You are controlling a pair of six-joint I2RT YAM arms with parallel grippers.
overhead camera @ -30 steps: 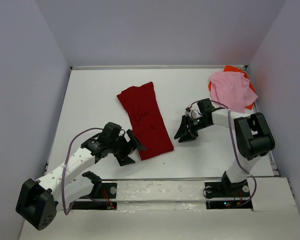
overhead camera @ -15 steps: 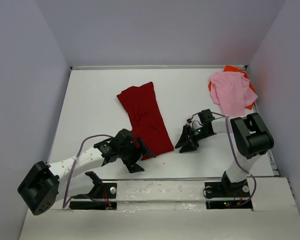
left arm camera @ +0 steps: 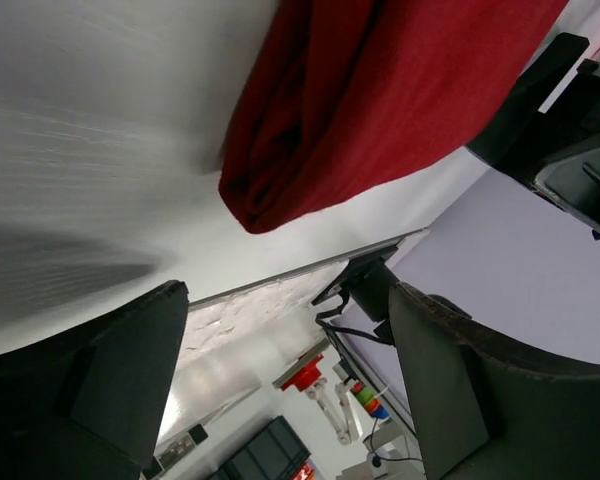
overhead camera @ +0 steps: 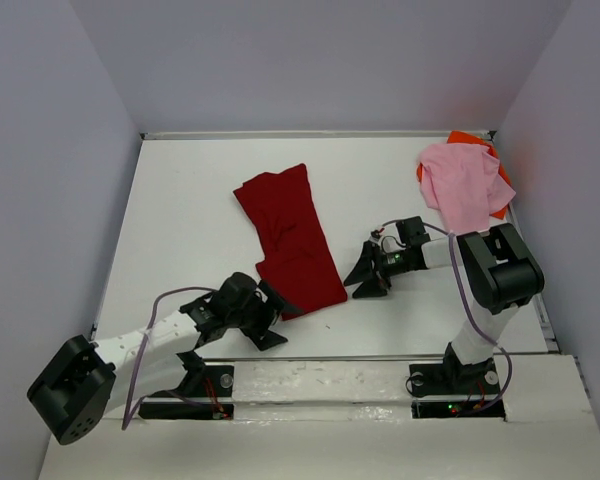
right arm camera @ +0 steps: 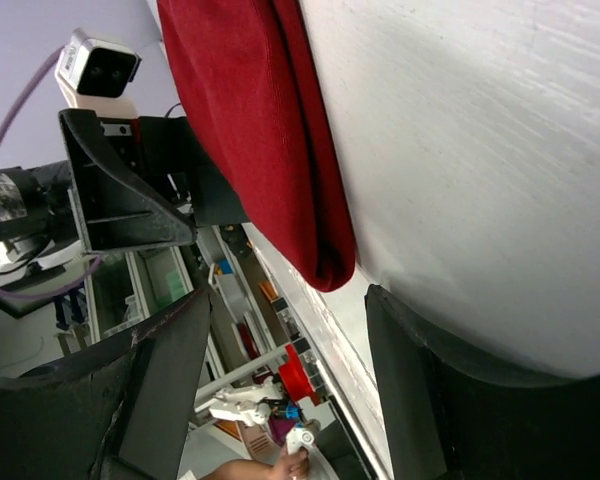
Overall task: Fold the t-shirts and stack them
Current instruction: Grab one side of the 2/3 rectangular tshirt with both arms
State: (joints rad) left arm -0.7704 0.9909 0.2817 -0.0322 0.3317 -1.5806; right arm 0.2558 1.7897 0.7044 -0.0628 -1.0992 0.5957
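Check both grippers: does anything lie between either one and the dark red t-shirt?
Nothing visible does. The left gripper and the right gripper flank the near end of the dark red t-shirt, jaws open, with only bare table in each gap.
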